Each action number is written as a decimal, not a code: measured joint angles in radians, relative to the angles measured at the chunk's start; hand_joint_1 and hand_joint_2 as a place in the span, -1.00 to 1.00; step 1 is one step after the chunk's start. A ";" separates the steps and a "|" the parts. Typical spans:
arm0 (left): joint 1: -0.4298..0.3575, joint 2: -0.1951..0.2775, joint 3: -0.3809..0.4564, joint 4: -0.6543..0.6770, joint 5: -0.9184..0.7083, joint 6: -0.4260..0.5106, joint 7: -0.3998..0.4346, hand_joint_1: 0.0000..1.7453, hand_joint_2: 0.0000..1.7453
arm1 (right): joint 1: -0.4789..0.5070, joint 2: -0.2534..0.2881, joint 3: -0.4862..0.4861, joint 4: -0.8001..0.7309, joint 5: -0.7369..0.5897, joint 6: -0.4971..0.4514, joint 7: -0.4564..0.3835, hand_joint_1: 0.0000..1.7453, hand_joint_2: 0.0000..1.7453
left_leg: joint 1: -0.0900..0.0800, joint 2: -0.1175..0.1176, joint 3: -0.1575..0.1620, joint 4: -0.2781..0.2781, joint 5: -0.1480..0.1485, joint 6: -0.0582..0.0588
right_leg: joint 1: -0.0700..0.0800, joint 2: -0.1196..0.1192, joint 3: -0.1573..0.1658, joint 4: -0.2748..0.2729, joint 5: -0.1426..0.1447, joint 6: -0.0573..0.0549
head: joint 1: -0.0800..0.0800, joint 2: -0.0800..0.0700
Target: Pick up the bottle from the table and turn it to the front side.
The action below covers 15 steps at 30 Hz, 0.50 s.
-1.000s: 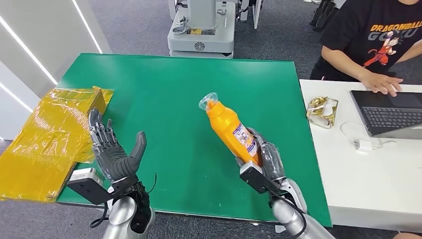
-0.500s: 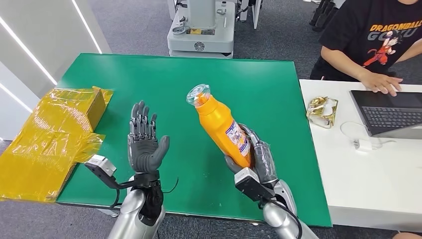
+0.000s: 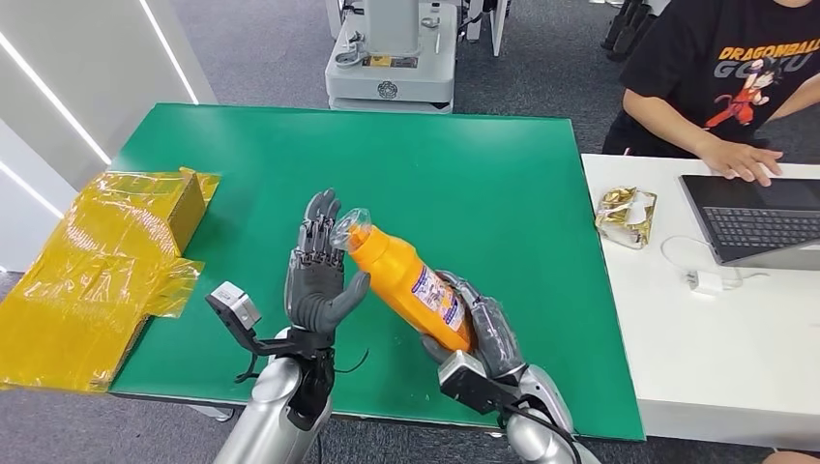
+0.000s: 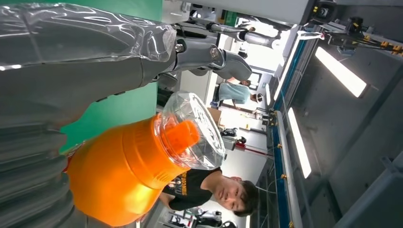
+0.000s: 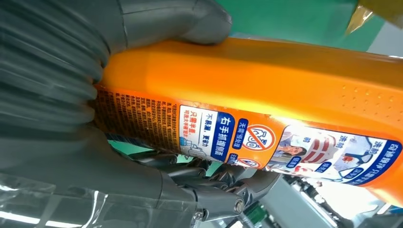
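desk (image 3: pixel 541 174): green top, carries nothing of the task right now; yellow wrapped box (image 3: pixel 106 256) hangs over its left edge.
bottle (image 3: pixel 406 285): orange plastic, off the desk, held in the air above the near edge about mid-width. Tilted, cap end pointing toward the left edge, base end in the right hand.
label (image 5: pixel 285 142): printed sticker on the bottle body, blue and white text, facing the right wrist camera. Glossy, so likely slick under the fingers.
right hand (image 3: pixel 479 333): wrapped round the lower body of the bottle, thumb on one side, fingers on the other, over part of the label.
left hand (image 3: pixel 317 275): fingers spread and upright, palm facing the cap end, holding nothing. Looks touching or just beside the neck; can't tell which.
cap (image 4: pixel 190 130): clear dome over an orange nozzle, close in front of the left palm.
handling, my read: rigid moulded plastic, won't crush under a firm grip; weight unknown, fill level not visible through the opaque wall. Smooth body means slip risk during rotation.
where to grip: shoulder or neck just below the cap for the left hand, not the dome itself, which looks thin and may pop off. Keep the right hand on the body until the left one has closed.
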 joint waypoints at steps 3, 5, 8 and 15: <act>-0.013 0.000 0.000 0.019 -0.008 0.007 -0.001 -1.00 1.00 | 0.003 0.002 -0.001 0.000 0.015 0.055 0.004 1.00 1.00 | 0.000 0.000 0.000 0.000 0.000 0.000 | 0.000 0.000 0.000 0.000 0.000 0.000 | 0.000 0.000; -0.021 -0.002 0.003 0.033 -0.013 0.019 -0.003 -1.00 1.00 | 0.008 0.006 -0.004 0.000 0.038 0.103 0.004 1.00 1.00 | 0.000 0.000 0.000 0.000 0.000 0.000 | 0.000 0.000 0.000 0.000 0.000 0.000 | 0.000 0.000; -0.026 -0.004 0.011 0.053 -0.016 0.022 -0.004 -1.00 1.00 | 0.015 0.015 -0.015 -0.004 0.071 0.136 0.000 1.00 1.00 | 0.000 0.000 0.000 0.000 0.000 0.000 | 0.000 0.000 0.000 0.000 0.000 0.000 | 0.000 0.000; -0.026 -0.010 0.022 0.086 -0.027 0.002 -0.011 -1.00 1.00 | 0.030 0.023 -0.041 -0.029 0.135 0.185 -0.002 1.00 1.00 | 0.000 0.000 0.000 0.000 0.000 0.000 | 0.000 0.000 0.000 0.000 0.000 0.000 | 0.000 0.000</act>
